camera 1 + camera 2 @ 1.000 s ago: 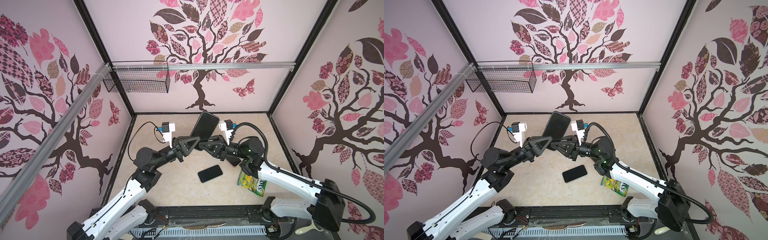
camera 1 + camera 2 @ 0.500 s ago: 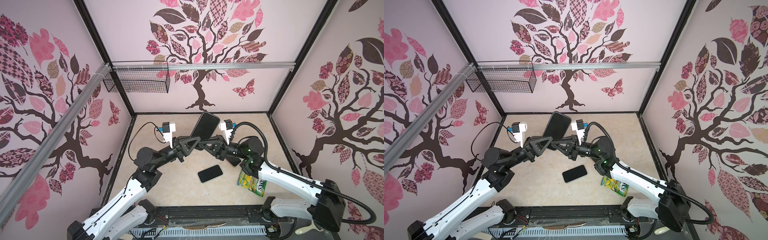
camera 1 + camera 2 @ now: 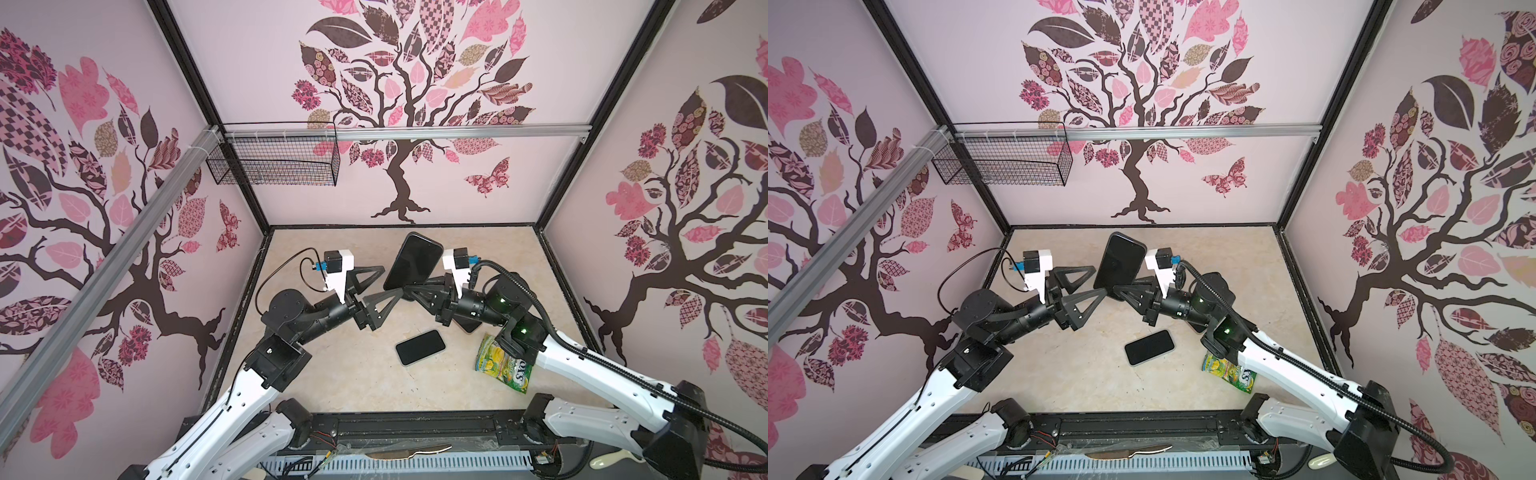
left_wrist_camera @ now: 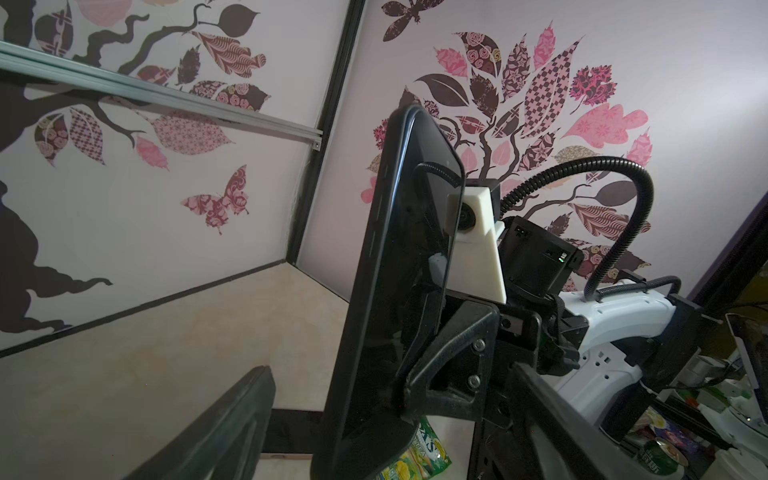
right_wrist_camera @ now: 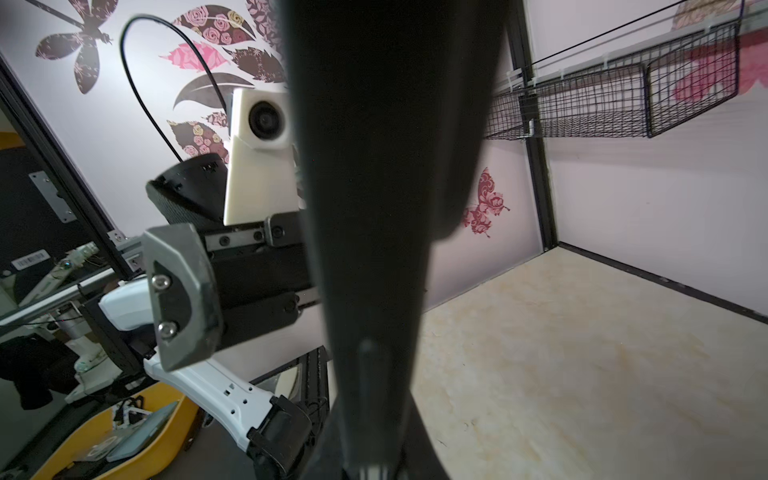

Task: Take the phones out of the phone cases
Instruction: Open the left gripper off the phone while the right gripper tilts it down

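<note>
Since a second ago the left gripper (image 3: 390, 280) has sprung apart, its jaws now loosely straddling the lower end of the cased phone (image 3: 413, 259), which stands centre-frame, long axis pointing up-frame, clamped at its base by the right gripper (image 3: 413, 289).

Black phone (image 3: 413, 262), yellow-green packet (image 3: 500, 366), beige marbled tabletop (image 3: 353, 374), pink-brown tree-patterned walls (image 3: 457, 187).

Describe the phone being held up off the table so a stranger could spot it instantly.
On the beige table inside the tree-patterned booth, look just behind the centre. The upright phone stands on end there, its lower edge pinched by the right gripper. Unlike the flat phone lying nearer the front, it is raised off the table.
</note>
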Robot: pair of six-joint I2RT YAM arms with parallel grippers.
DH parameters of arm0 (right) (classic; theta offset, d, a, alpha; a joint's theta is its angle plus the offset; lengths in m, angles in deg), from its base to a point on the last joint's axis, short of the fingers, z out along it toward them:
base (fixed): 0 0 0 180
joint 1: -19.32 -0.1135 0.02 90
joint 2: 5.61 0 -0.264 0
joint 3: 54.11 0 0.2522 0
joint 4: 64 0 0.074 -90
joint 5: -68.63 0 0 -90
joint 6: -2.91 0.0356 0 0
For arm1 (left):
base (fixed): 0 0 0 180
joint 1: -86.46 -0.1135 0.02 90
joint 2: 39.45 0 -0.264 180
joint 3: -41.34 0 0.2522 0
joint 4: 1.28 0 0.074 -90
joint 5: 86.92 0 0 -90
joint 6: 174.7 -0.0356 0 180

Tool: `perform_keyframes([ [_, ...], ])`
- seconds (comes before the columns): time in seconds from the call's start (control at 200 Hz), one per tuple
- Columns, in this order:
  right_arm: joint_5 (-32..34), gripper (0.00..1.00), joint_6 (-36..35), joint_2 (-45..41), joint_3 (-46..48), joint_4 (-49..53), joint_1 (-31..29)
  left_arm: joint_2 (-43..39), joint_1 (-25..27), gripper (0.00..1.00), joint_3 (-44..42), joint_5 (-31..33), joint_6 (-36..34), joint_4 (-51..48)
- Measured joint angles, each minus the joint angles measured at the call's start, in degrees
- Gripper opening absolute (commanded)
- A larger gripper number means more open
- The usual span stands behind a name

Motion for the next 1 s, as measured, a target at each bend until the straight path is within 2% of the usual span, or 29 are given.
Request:
perform_keyframes([
  [0.07, 1.6, 0.00, -4.8, -1.5, -0.1, 3.8, 0.0, -0.2, 0.0, 0.92, 2.6, 0.2, -6.4, -3.0],
  [0.25, 3.5, 0.00, -16.6, -1.9, -2.2, 15.0, 0.0, -0.3, 0.0, 0.82, 6.0, -3.3, -23.3, -8.8],
  [0.455, 5.6, 0.00, -25.6, -1.9, -4.0, 21.9, 0.0, 1.7, 0.0, 0.72, 9.1, -5.2, -35.1, -12.9],
  [0.65, 5.6, 0.00, -29.7, -1.9, -4.0, 25.3, 0.0, 2.1, 0.0, 0.61, 9.1, -6.3, -39.7, -13.3],
  [1.0, 4.2, 0.00, -30.3, -1.9, -5.3, 27.6, 0.0, 2.1, 0.0, 0.51, 9.1, -7.6, -40.0, -12.8],
])
